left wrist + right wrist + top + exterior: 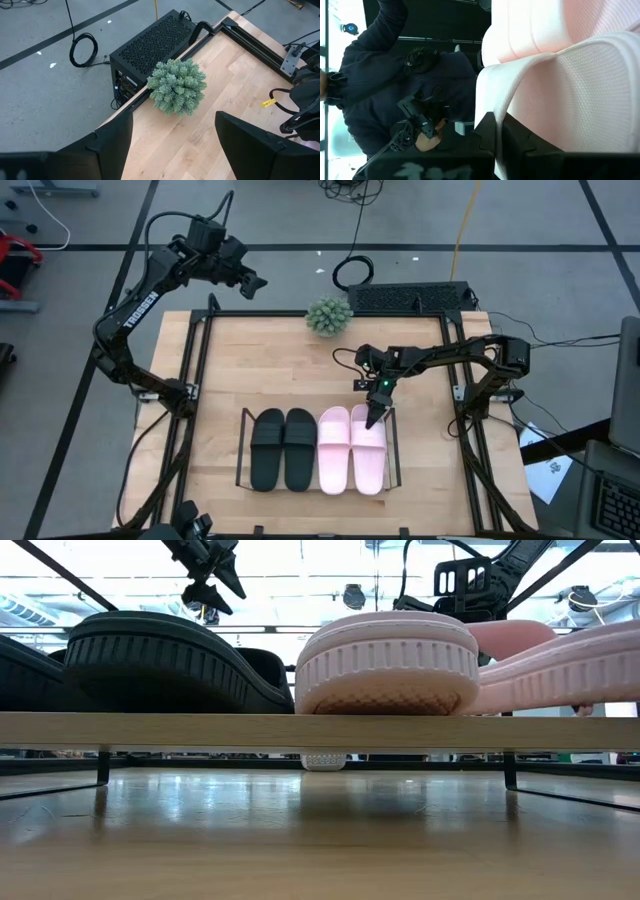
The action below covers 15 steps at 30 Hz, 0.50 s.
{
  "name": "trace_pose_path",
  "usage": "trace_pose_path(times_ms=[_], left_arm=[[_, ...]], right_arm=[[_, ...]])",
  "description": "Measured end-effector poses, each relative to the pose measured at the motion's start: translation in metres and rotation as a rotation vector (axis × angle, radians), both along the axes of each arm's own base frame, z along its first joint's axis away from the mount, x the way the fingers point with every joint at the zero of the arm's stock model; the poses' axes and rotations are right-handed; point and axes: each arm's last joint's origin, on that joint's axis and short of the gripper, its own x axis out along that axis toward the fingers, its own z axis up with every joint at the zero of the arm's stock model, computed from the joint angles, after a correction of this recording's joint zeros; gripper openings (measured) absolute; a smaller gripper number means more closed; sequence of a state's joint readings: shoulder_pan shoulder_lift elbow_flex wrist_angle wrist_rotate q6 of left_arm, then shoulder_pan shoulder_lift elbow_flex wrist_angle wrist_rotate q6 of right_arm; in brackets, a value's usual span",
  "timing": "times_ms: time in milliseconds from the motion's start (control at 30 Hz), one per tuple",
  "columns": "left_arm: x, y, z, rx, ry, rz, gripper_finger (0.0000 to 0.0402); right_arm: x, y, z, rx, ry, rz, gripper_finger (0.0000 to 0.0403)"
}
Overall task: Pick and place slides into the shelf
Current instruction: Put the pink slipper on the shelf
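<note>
Table: we log the plant at 12 o'clock.
Shelf: at 6 o'clock; black slides, pink slides.

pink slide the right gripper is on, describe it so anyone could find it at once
On the wooden table sits the shelf holding four slides in a row. It is the pink slide at the row's right end, the only one with the shut right gripper pinching its rim.

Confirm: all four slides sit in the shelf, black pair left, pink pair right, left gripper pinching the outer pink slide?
Wrong arm. In the high view the right gripper is shut on the outer pink slide; the left gripper hangs open beyond the table's far edge. The black pair placement in the shelf is correct.
</note>
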<state>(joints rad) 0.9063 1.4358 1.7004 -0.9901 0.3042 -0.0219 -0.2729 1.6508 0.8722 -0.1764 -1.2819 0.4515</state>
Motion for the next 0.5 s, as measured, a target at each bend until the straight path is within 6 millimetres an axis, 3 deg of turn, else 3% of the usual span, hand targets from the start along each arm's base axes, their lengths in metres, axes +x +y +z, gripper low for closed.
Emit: trace_pose_path(times_ms=[200, 500], left_arm=[[0.0000, 0.0000, 0.0000, -0.001, -0.001, 0.001, 0.0285], [0.0000, 0.0000, 0.0000, -0.002, -0.001, 0.001, 0.0285]], right_arm=[[0.0010, -0.0005, -0.0057, 0.007, 0.020, 0.000, 0.0005], [0.0017, -0.0057, -0.0084, 0.002, 0.015, -0.017, 0.0053]])
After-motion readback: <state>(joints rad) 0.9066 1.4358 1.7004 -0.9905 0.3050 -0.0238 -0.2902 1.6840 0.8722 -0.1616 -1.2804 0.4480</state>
